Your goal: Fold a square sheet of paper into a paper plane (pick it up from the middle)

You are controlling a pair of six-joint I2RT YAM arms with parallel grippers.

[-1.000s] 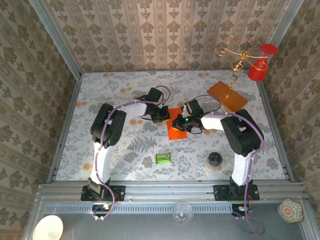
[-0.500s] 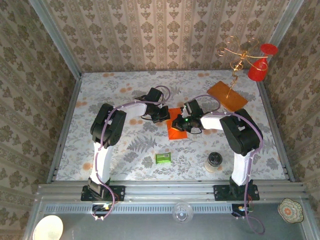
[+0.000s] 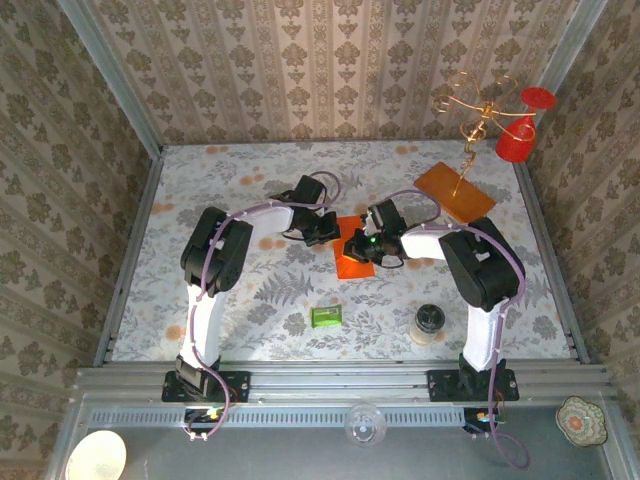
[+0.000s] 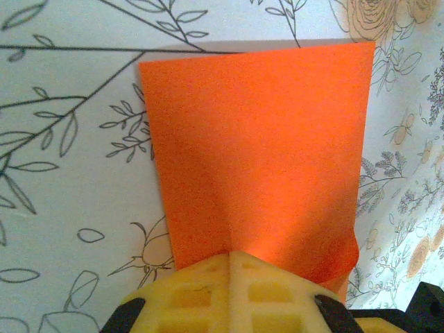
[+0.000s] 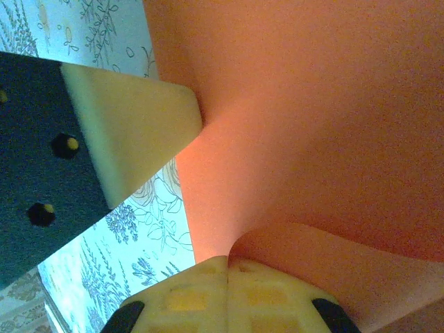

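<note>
From above, the square sheet of paper (image 3: 350, 262), bright orange, lies flat near the middle of the floral table (image 3: 230, 180), a little toward 3 o'clock. The left gripper (image 3: 326, 233) comes in at the sheet's 10 o'clock corner and the right gripper (image 3: 366, 250) sits over its 3 o'clock edge, so the two arms meet across it. A thicker brownish-orange board (image 3: 455, 192) lies at 1 o'clock from the sheet, well apart, with a gold wire stand (image 3: 470, 105) rising from it. A small green packet (image 3: 326, 316) rests at 7 o'clock from the sheet. In the left wrist view, the sheet (image 4: 257, 139) spreads toward 12 o'clock from the left gripper (image 4: 230, 260). Its yellow tips are pressed together with no gap, and the paper's near edge runs in between them; faint creases fan from that spot, and the corner at 4 o'clock curls up. In the right wrist view, the sheet (image 5: 312, 118) covers most of the picture. Its lower edge bends up in a curl to the right gripper (image 5: 229, 265), whose tips are likewise closed tight, apparently pinching that curl, though the contact itself is hidden. At 9 o'clock the left gripper's pale fingertip (image 5: 139, 132) touches the paper's edge, which puckers there.
</note>
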